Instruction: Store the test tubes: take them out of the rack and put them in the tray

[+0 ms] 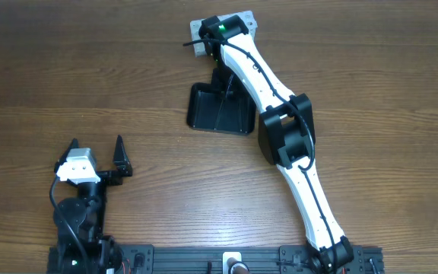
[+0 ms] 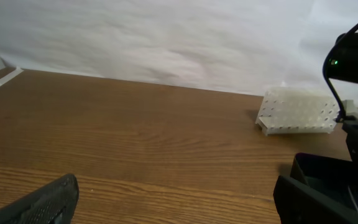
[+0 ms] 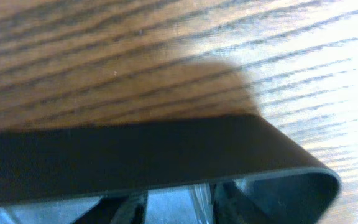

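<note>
The white test tube rack [image 1: 243,21] stands at the table's far side, mostly under my right arm's wrist; from the left wrist view the rack [image 2: 297,112] looks empty on its near face. The black tray [image 1: 204,114] lies just in front of it. My right gripper [image 1: 223,80] hangs over the tray's far edge. In the right wrist view the tray rim [image 3: 135,158] crosses the picture, and my right gripper [image 3: 179,204] is partly open just inside it. My left gripper [image 1: 97,156] rests open and empty at the near left.
Bare wooden tabletop [image 1: 371,68] surrounds the rack and tray. A white wall [image 2: 166,37] rises behind the table's far edge. The right arm's dark elbow joint [image 1: 286,129] sits just right of the tray.
</note>
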Available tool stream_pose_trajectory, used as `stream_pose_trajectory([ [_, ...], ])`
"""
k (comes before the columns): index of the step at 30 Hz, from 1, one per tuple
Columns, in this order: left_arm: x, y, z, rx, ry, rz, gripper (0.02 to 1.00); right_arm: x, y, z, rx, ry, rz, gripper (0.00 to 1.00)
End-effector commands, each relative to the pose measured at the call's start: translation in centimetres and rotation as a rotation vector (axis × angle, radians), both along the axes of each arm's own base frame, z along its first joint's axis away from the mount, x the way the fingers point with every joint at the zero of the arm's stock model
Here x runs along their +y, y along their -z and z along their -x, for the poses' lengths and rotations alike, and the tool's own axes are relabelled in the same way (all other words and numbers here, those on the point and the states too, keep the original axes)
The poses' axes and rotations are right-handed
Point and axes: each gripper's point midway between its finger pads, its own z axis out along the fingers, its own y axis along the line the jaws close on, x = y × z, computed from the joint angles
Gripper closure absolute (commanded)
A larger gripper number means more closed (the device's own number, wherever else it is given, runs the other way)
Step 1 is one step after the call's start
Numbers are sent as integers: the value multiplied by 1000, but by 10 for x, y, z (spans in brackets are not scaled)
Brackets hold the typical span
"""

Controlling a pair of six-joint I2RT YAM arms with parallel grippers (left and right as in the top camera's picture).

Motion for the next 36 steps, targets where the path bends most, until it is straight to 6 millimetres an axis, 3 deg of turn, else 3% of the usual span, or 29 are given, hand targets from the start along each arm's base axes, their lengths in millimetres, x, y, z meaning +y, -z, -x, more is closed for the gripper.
stream_pose_trajectory([
  [1, -1, 1, 0, 1, 10, -14, 20, -7, -61, -5, -99, 2, -35, 612],
  [9, -1, 1, 0, 1, 10, -14, 20, -23, -140, 1, -233, -44, -60, 424],
  [16, -1, 1, 0, 1, 10, -14, 20, -55, -206, 22, -319, -200, 5, 18],
  [18, -1, 1, 0, 1, 10, -14, 20, -59, -224, 27, -351, -260, -9, 9],
  [26, -1, 1, 0, 1, 10, -14, 20, -92, -284, 54, -481, -220, -46, 7],
  [29, -1, 1, 0, 1, 10, -14, 20, -109, -290, 76, -479, -199, -40, 7],
  [36, -1, 1, 0, 1, 10, -14, 20, -160, -290, 148, -471, -133, 15, 9],
])
